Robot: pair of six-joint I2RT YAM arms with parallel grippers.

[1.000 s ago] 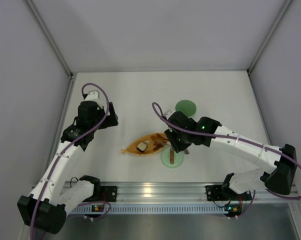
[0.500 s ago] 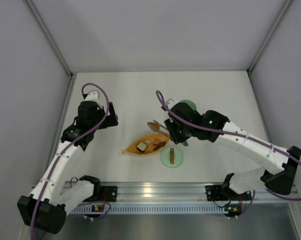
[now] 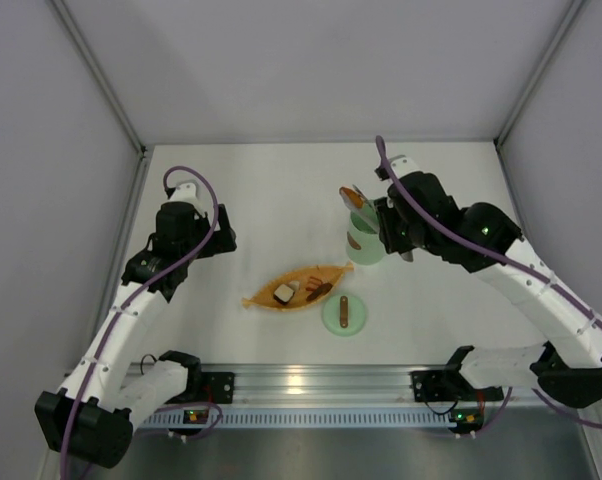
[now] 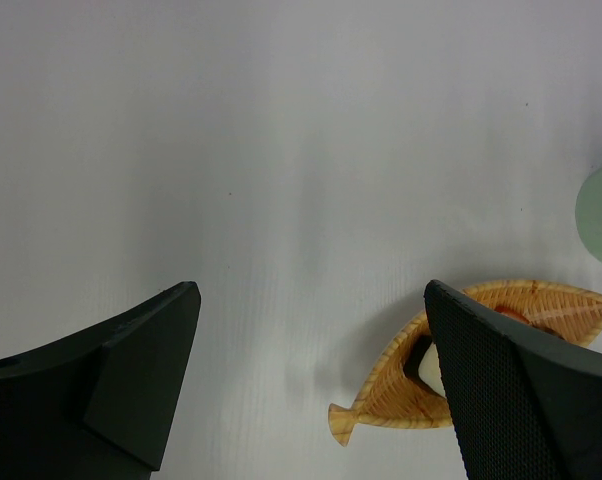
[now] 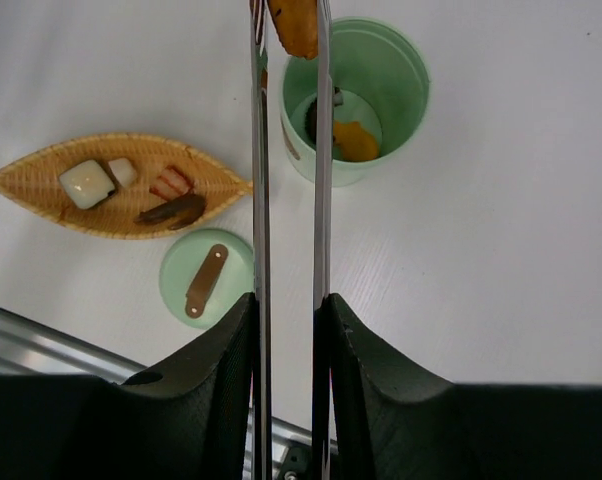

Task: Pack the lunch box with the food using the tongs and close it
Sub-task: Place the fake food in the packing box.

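Note:
My right gripper (image 5: 288,300) is shut on the tongs (image 5: 260,200), squeezing their two slim arms nearly parallel. An orange-brown piece of food (image 5: 294,25) is pinched between the tong tips, just beside the rim of the mint-green lunch box (image 5: 356,95) and above it. The lunch box (image 3: 364,243) stands upright without its lid, with an orange piece (image 5: 353,140) and a dark piece inside. Its round lid (image 5: 207,278) with the brown handle lies flat on the table. My left gripper (image 4: 309,290) hangs open and empty over the table, left of the dish.
The orange leaf-shaped dish (image 3: 299,290) lies between the arms and holds a white piece (image 5: 87,184), a reddish piece (image 5: 171,183) and a dark brown piece (image 5: 171,210). The lid (image 3: 344,313) sits just in front of the dish. Grey walls enclose the table on three sides.
My right arm has swung the tongs with the orange-brown piece from the dish back and to the right, up to the lunch box. The left arm has not moved.

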